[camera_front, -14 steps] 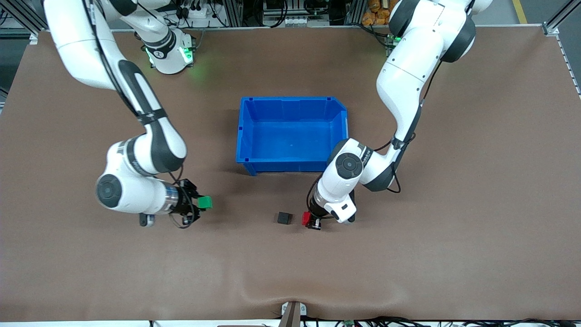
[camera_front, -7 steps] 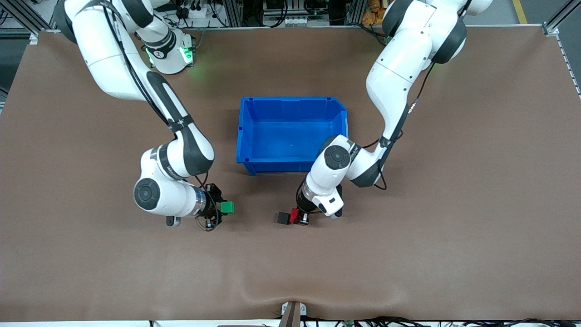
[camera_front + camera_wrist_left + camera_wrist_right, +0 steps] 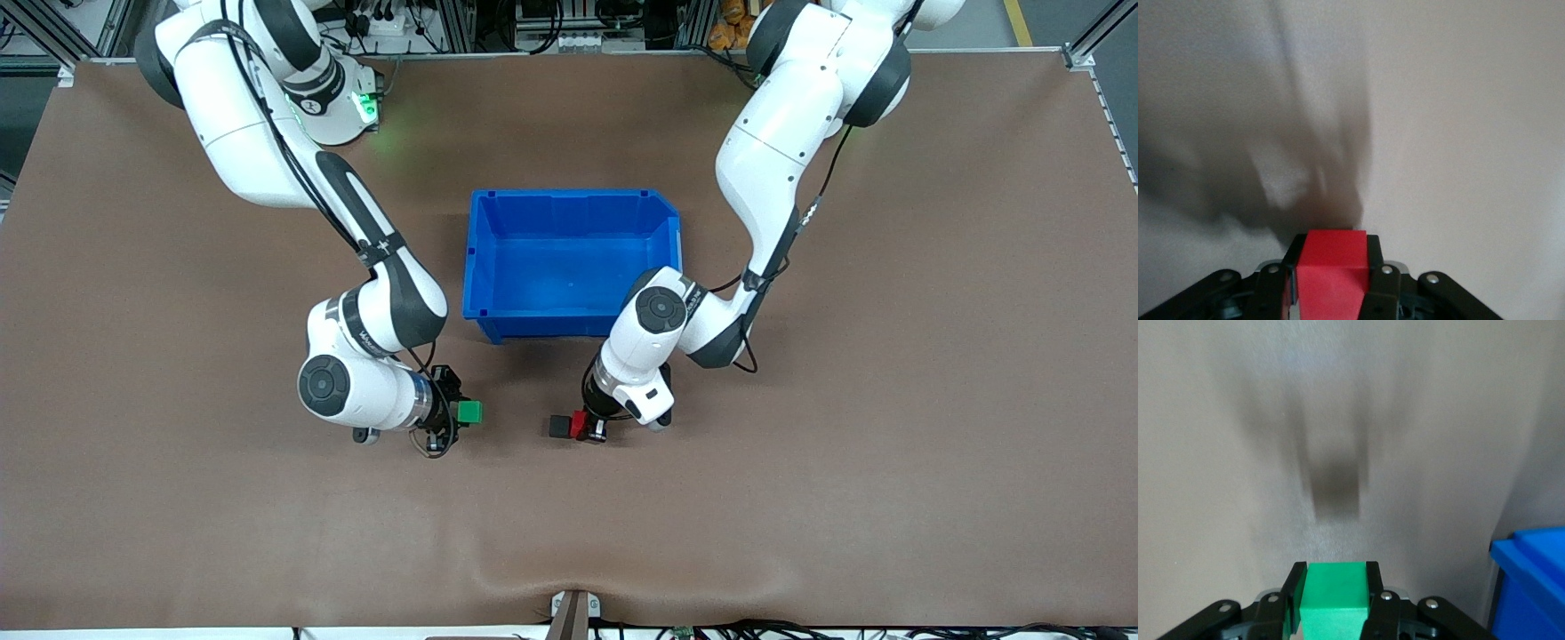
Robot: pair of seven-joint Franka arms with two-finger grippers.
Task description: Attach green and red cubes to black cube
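Moved since prev. frames: right gripper (image 3: 455, 412) w/ green cube (image 3: 468, 412) shifted toward table centre, closing on black cube (image 3: 558, 427); left gripper (image 3: 589, 427) brought red cube (image 3: 578, 425) up against black cube, gap of 1 s ago now gone.

Seen from front cam: red cube clamped between left gripper's fingers, touching black cube on side toward left arm's end of table. Black cube on brown table (image 3: 800, 498), nearer to front cam than blue bin (image 3: 569, 200), just off bin's front edge. Green cube pinched in right gripper's fingers, low over table, well apart from black cube, toward right arm's end.

Left wrist cam: red cube (image 3: 1331, 273) gripped tight between dark fingers (image 3: 1373, 267), only blurred tabletop past it; black cube not made out.

Right wrist cam: green cube (image 3: 1333, 593) held snug between fingers (image 3: 1371, 583), dark blurred patch on tabletop ahead, corner of blue bin (image 3: 1531, 580) at frame edge.
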